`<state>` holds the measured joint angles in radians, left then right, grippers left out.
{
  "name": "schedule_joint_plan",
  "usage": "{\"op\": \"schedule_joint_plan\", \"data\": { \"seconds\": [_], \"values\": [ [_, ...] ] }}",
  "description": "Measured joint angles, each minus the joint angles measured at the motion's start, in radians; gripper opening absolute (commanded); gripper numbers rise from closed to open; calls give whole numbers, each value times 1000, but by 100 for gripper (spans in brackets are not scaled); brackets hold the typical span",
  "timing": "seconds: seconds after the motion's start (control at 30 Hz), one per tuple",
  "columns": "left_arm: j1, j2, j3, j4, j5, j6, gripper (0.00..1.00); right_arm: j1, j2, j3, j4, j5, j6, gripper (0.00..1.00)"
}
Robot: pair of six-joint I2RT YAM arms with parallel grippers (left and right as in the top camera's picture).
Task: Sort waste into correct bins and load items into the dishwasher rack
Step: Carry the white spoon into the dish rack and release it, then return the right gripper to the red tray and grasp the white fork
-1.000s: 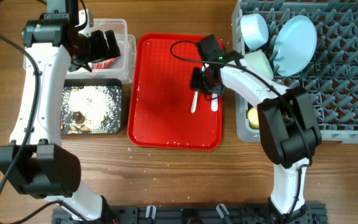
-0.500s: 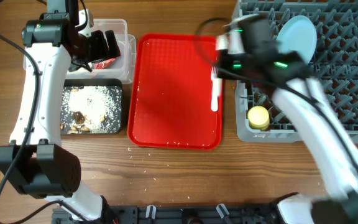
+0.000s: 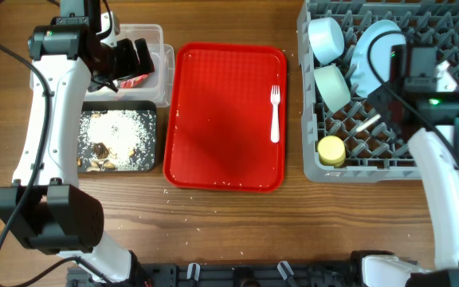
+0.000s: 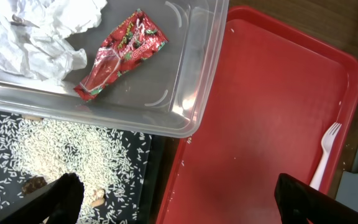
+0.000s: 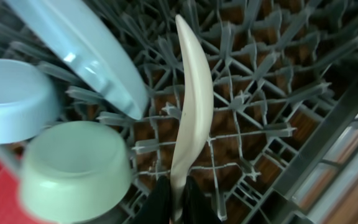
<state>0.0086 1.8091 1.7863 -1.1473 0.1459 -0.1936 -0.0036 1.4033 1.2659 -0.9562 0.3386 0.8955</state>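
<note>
My right gripper point(image 3: 378, 113) is shut on the white spoon point(image 5: 194, 106) and holds it over the grey dishwasher rack point(image 3: 445, 119), just right of the bowls. The rack holds the light blue plate point(image 3: 375, 48), two bowls point(image 3: 325, 36) point(image 3: 333, 86) and the yellow cup point(image 3: 331, 149). The white fork point(image 3: 275, 113) lies on the red tray point(image 3: 221, 119). My left gripper point(image 4: 179, 205) is open and empty over the near edge of the clear tub point(image 4: 197, 93), which holds the red wrapper point(image 4: 120, 53) and tissue point(image 4: 36, 31). The black tray point(image 3: 151, 112) holds white crumbs and brown bits.
In the right wrist view the plate point(image 5: 79, 43) leans upright left of the spoon, with the bowls point(image 5: 76, 168) below it and rack pegs point(image 5: 260, 93) under it. Loose crumbs lie on the wooden table point(image 3: 229, 223) by the red tray's front edge.
My right arm has lifted the spoon off the red tray and swung right over the rack. The fork stays on the tray. The left arm has not moved.
</note>
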Motion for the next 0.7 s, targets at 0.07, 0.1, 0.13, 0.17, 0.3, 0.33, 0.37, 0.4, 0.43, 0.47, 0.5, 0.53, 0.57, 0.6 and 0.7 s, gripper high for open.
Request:
{"op": "schedule_joint_plan", "data": {
  "seconds": [0.07, 0.1, 0.13, 0.17, 0.3, 0.33, 0.37, 0.4, 0.43, 0.47, 0.5, 0.53, 0.57, 0.6, 0.7],
  "values": [
    [0, 0, 0, 0, 0, 0, 100, 0, 11, -53, 44, 4, 22, 5],
    [0, 0, 0, 0, 0, 0, 100, 0, 13, -84, 64, 8, 35, 7],
    [0, 0, 0, 0, 0, 0, 100, 0, 14, -107, 70, 11, 48, 11],
    [0, 0, 0, 0, 0, 0, 100, -2, 16, -124, 73, 16, 60, 16],
    [0, 0, 0, 0, 0, 0, 100, -7, 18, -139, 79, 39, 79, 26],
    [0, 0, 0, 0, 0, 0, 100, -7, 18, -139, 81, 36, 69, 31],
    [0, 0, 0, 0, 0, 0, 100, -8, 18, -139, 95, 24, 35, 34],
    [0, 0, 0, 0, 0, 0, 100, -8, 18, -138, 115, 2, -10, 36],
    [0, 0, 0, 0, 0, 0, 100, -8, 18, -135, 129, -26, -59, 36],
    [0, 0, 0, 0, 0, 0, 100, -8, 18, -130, 132, -52, -96, 36],
    [0, 0, 0, 0, 0, 0, 100, -8, 18, -117, 135, -104, -157, 36],
    [0, 0, 0, 0, 0, 0, 100, -8, 18, -99, 142, -156, -208, 36],
    [0, 0, 0, 0, 0, 0, 100, -5, 18, -83, 147, -194, -245, 36],
    [0, 0, 0, 0, 0, 0, 100, 3, 18, -58, 148, -245, -290, 38],
    [0, 0, 0, 0, 0, 0, 100, 104, 18, 35, 144, -343, -396, 42]
  ]
}}
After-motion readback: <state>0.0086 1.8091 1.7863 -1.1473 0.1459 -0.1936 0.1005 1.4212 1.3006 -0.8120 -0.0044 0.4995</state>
